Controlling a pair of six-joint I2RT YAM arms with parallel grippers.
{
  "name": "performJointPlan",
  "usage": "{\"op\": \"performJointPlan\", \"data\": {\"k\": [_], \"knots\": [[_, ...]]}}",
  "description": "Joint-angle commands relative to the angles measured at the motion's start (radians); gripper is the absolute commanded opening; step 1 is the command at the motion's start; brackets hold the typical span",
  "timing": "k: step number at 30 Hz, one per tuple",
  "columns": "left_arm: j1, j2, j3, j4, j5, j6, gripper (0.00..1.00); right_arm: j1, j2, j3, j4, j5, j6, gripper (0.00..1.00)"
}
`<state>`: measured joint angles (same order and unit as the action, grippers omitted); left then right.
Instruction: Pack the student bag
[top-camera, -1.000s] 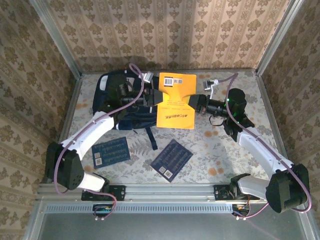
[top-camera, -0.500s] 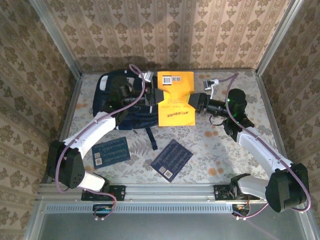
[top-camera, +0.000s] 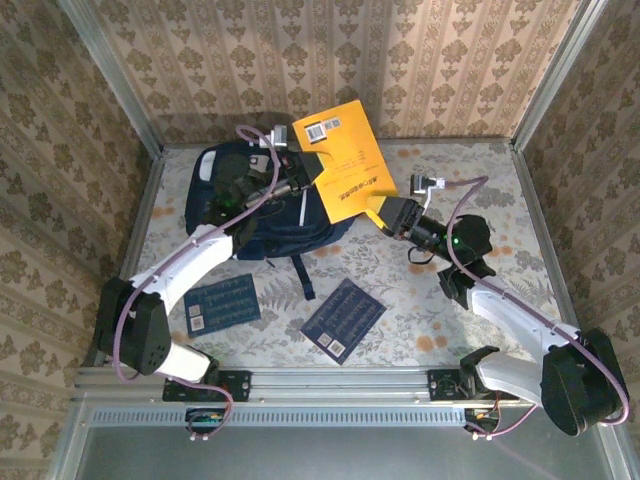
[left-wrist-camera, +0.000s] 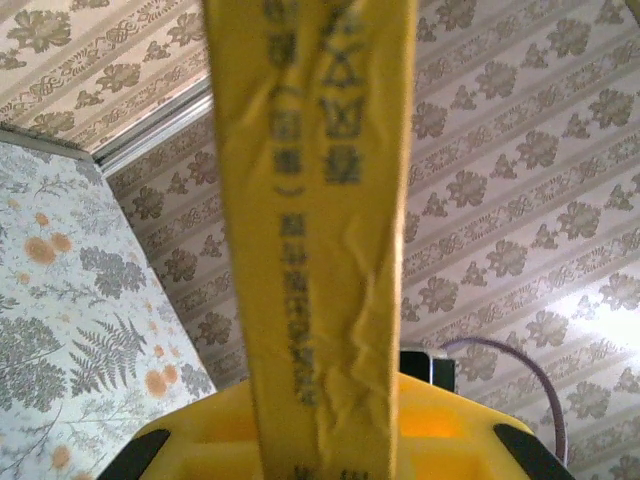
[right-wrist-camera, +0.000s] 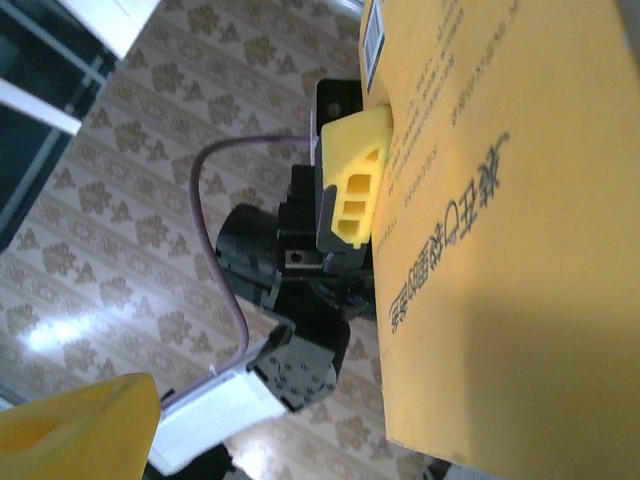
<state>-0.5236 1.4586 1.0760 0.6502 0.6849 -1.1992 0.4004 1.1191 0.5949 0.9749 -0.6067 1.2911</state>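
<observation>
We read black Chinese characters down the yellow book (top-camera: 345, 160) cover, and there is a white barcode label at its top edge; the text is too blurred on the creased spine (left-wrist-camera: 315, 200). The left gripper (top-camera: 303, 172) is clamped tight on the book's left edge and holds it tilted in the air. The right gripper (top-camera: 388, 213) is by the book's lower corner with jaws spread wide, gripping nothing. The student bag (top-camera: 265, 225), navy fabric with white trim, lies flat at the far left of the floral table (top-camera: 420, 300), partly under the book. Two flat navy booklets (top-camera: 222, 303) (top-camera: 344, 318) with barcode stickers lie nearer the arm bases.
</observation>
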Motion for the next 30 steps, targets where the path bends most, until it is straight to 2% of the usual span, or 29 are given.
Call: {"op": "performJointPlan", "data": {"k": [1,4,8,15,18,19,22,23,26,27,30], "knots": [[-0.027,0.007,0.014,0.136,-0.108,-0.026,0.00,0.048,-0.005,-0.002,0.138,0.201,-0.003,0.87],[-0.054,-0.003,-0.017,0.162,-0.173,-0.022,0.00,0.093,0.015,0.015,0.132,0.334,-0.035,0.81],[-0.091,-0.006,-0.040,0.184,-0.234,-0.012,0.00,0.123,0.051,0.051,0.106,0.445,-0.058,0.64],[-0.122,0.007,-0.059,0.206,-0.273,-0.005,0.00,0.124,0.097,0.058,0.098,0.570,-0.063,0.39],[-0.123,0.012,-0.067,0.211,-0.282,-0.006,0.00,0.119,0.115,0.056,0.100,0.608,-0.058,0.31],[-0.124,0.014,-0.066,0.213,-0.276,-0.005,0.00,0.117,0.122,0.057,0.103,0.618,-0.051,0.27],[-0.123,0.033,-0.053,0.197,-0.257,0.004,0.00,0.106,0.150,0.070,0.119,0.624,-0.043,0.00],[-0.119,0.041,-0.045,0.180,-0.239,0.012,0.00,0.096,0.150,0.071,0.113,0.623,-0.044,0.00],[-0.094,0.040,-0.036,0.067,-0.207,0.069,0.44,0.051,0.104,0.050,0.013,0.600,-0.074,0.00],[-0.079,0.033,-0.032,0.002,-0.199,0.099,0.53,0.032,0.069,0.038,-0.069,0.601,-0.092,0.00],[-0.021,0.016,0.010,-0.255,-0.181,0.251,0.61,-0.012,-0.052,0.027,-0.376,0.600,-0.205,0.00]]}}
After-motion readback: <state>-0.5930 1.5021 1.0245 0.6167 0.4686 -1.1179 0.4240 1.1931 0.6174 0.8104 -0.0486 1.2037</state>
